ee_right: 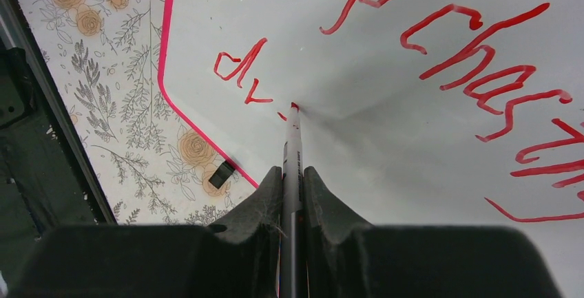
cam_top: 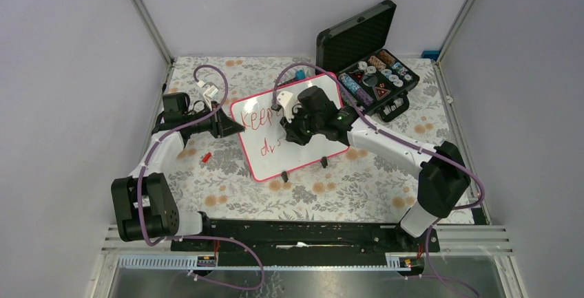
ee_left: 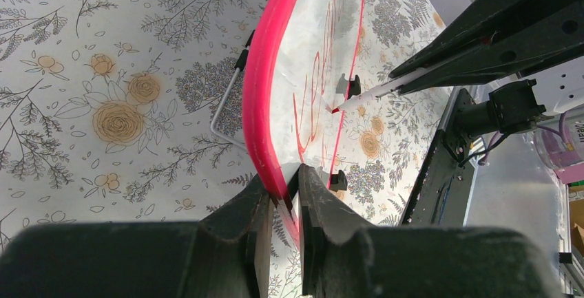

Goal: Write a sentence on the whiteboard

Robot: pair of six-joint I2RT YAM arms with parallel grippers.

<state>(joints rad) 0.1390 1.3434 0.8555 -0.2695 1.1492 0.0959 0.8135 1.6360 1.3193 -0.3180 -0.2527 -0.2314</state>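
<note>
The whiteboard (cam_top: 293,159), pink-framed, lies tilted on the floral table. My left gripper (cam_top: 233,127) is shut on its left edge; in the left wrist view the jaws (ee_left: 284,189) pinch the pink frame (ee_left: 260,84). My right gripper (ee_right: 293,174) is shut on a white marker (ee_right: 293,148), whose red tip touches the board surface (ee_right: 386,133). The sentence stands in red: a first line ending in "chasing" (ee_right: 482,57), and below it the letters "dr" (ee_right: 241,76) just left of the tip. From above, the right gripper (cam_top: 295,131) hides the middle of the writing.
An open black foam-lined case (cam_top: 368,64) with small parts stands at the back right, close to the board's far corner. A small red cap (cam_top: 205,156) lies on the cloth left of the board. Two black feet (cam_top: 284,175) stick out at the board's near edge.
</note>
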